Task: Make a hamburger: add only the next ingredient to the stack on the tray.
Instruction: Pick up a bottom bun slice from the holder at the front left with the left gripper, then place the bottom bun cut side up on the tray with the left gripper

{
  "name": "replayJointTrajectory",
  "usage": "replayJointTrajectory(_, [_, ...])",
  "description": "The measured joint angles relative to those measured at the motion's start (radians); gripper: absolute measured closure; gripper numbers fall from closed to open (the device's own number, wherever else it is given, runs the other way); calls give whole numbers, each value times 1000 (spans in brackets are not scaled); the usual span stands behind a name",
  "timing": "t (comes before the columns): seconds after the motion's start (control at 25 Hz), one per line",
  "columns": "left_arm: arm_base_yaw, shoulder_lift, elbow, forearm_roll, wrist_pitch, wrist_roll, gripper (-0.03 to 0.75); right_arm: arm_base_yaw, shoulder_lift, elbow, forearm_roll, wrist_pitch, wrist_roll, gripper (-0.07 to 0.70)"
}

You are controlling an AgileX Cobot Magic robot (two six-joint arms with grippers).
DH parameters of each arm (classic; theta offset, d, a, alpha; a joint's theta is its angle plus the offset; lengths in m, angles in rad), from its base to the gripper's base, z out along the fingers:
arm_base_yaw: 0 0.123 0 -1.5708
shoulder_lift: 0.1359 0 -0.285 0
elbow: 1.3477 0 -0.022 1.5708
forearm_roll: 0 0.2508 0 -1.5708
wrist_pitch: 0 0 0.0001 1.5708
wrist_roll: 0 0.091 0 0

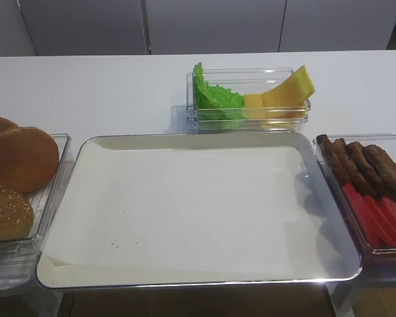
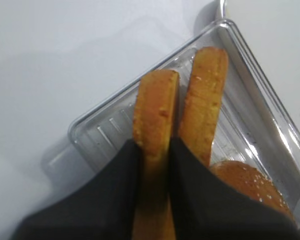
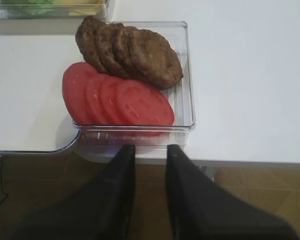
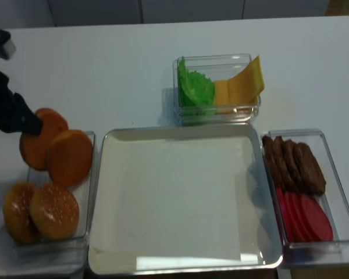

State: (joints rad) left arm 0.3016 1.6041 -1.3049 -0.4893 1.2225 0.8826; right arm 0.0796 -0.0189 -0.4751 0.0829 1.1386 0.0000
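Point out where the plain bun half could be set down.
The tray shows only bare white paper, rim to rim, between the bun container and the patty-and-tomato container. Both containers are crowded. The left pincer is shut on a bun half.

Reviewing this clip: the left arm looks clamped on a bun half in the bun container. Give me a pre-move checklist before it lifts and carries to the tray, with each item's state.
1. Left gripper shut on a plain bun half, edge-on between the fingers: ok.
2. Only one half pinched; the second plain half stands beside it, outside the jaws: ok.
3. Not the sesame-seeded bun, which lies lower in the bun container: ok.
4. Drop zone on the tray: bare white lining, nothing on it: ok.
5. Right gripper hangs near the patty and tomato container, off the tray: ok.
6. Which way the cut face points: cannot tell.
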Motion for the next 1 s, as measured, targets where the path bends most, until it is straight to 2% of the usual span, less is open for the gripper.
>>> replayJointTrajectory(0.32, [0, -114, -72, 17, 6, -13, 596, 0, 0, 0, 0, 0, 0, 451])
replayJointTrajectory(0.48, [-2, -156, -101, -98, 2, -33, 596, 0, 0, 0, 0, 0, 0, 451])
replayJointTrajectory(0.6, [-36, -180, -111, -173, -11, -40, 599, 0, 0, 0, 0, 0, 0, 451])
replayJointTrajectory(0.72, [-118, -208, -113, -188, -46, -61, 599, 0, 0, 0, 0, 0, 0, 451])
replayJointTrajectory(0.84, [-248, -229, -118, -161, -76, -116, 601, 0, 0, 0, 0, 0, 0, 452])
replayJointTrajectory(1.0, [-490, -228, -117, 16, -88, -206, 601, 0, 0, 0, 0, 0, 0, 452])
